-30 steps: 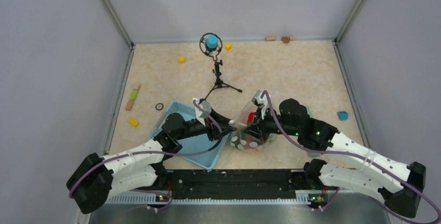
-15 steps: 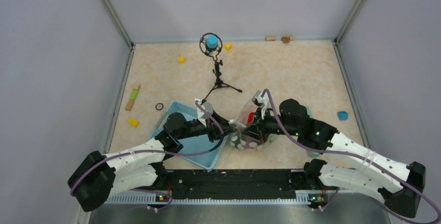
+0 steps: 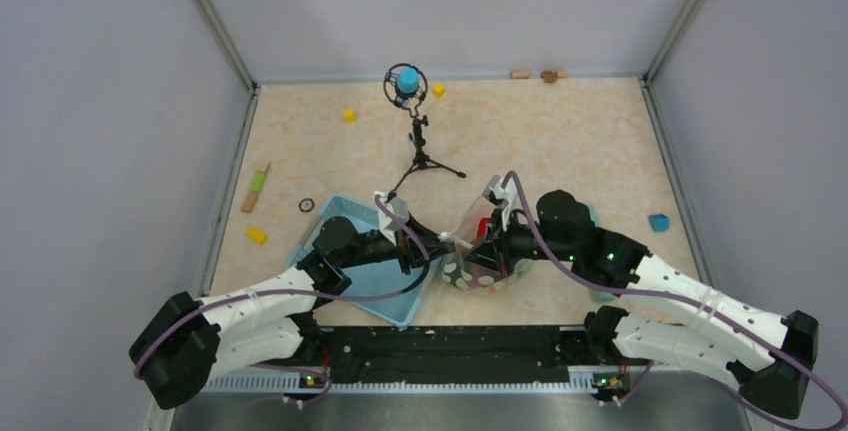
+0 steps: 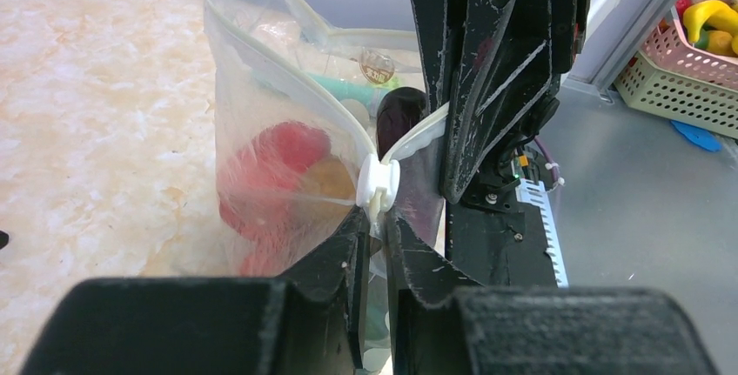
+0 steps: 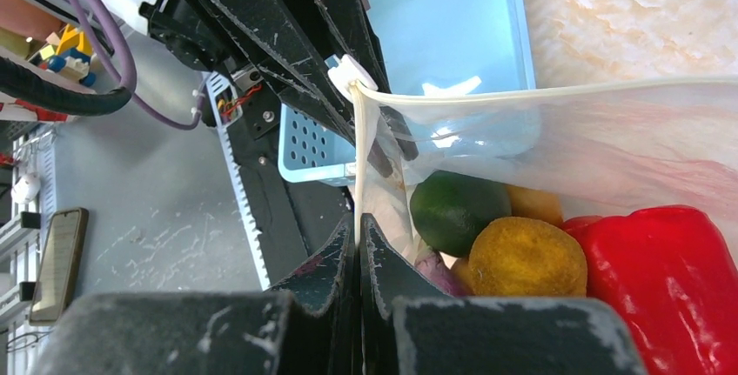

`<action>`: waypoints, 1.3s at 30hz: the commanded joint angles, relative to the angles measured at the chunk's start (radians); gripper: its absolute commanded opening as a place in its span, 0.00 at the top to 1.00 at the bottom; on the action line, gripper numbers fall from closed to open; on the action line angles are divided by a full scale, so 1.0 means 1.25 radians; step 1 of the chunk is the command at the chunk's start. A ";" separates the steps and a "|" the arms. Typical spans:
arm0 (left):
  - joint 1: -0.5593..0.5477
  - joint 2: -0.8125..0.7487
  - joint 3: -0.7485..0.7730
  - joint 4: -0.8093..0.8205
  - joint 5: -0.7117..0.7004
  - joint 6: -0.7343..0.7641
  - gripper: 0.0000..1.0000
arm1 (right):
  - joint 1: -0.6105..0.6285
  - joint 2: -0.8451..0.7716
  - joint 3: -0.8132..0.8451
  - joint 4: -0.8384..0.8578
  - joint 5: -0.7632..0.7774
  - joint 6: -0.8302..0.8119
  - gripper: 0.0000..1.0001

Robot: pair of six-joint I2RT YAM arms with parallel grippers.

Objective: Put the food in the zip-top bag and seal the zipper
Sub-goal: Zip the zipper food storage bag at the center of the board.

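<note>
The zip-top bag (image 3: 478,254) stands mouth open between my two grippers, right of the blue basket (image 3: 372,286). Inside it I see food: a red pepper (image 5: 670,262), a dark green fruit (image 5: 457,210) and an orange piece (image 5: 526,257). My left gripper (image 4: 376,229) is shut on the bag's edge just below the white slider (image 4: 377,185) of the zipper (image 5: 540,92). My right gripper (image 5: 357,240) is shut on the pale zipper strip at the same corner. In the top view the left gripper (image 3: 437,250) and right gripper (image 3: 482,251) meet at the bag.
A microphone on a small tripod (image 3: 418,141) stands behind the bag. Yellow cubes (image 3: 349,114), a green-and-orange stick (image 3: 256,189), a small ring (image 3: 307,205) and a blue cube (image 3: 658,222) lie around the table. Walls close in three sides.
Almost nothing: the right gripper and the bag's corner have shifted very slightly toward the near side. Both grippers keep their hold.
</note>
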 commanded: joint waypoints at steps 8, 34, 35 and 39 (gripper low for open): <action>-0.001 0.000 0.031 0.134 -0.009 -0.004 0.82 | 0.005 -0.010 -0.006 0.082 -0.019 0.055 1.00; -0.002 -0.066 0.058 -0.124 0.196 0.220 1.00 | 0.006 -0.106 0.104 -0.156 0.099 -0.104 0.64; -0.002 -0.066 0.059 -0.129 0.193 0.220 1.00 | 0.006 -0.103 0.109 -0.154 0.055 -0.125 0.60; -0.002 -0.068 0.064 -0.140 0.183 0.214 1.00 | 0.006 -0.071 0.145 -0.136 -0.030 -0.180 0.51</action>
